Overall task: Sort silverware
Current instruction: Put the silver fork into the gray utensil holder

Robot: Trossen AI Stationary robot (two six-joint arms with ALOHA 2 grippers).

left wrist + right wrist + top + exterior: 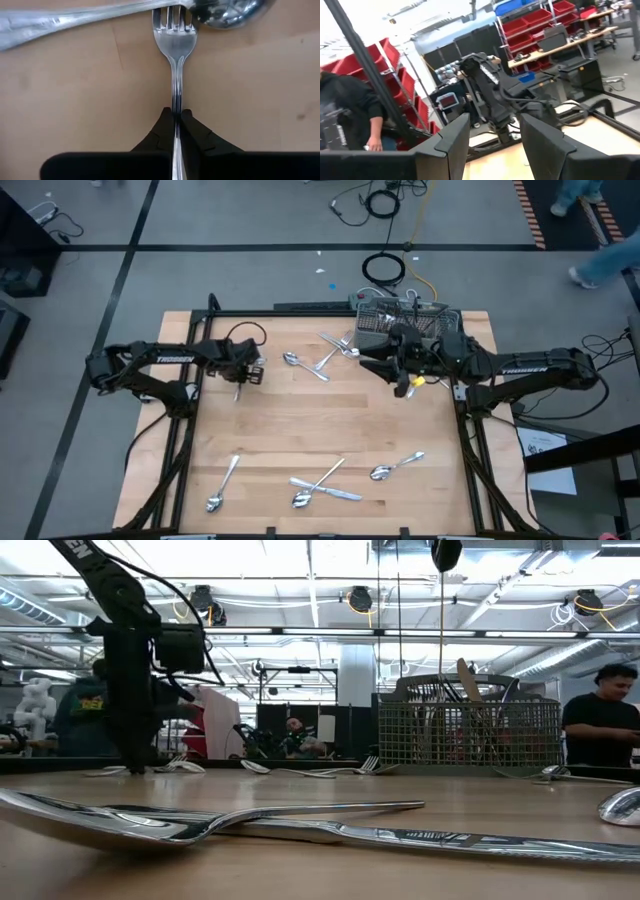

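Your left gripper (176, 116) sits low over the far-left part of the wooden table (300, 430), its fingers (162, 131) pinched tight on the handle of a fork (175, 45) whose tines reach a spoon (227, 11) lying across them. Your right gripper (492, 137) hangs raised at the far right beside the wire-mesh basket (385, 325), fingers spread and holding nothing. The rest of the silverware lies scattered: a cluster (325, 352) at far centre, more pieces (320, 485) along the near edge.
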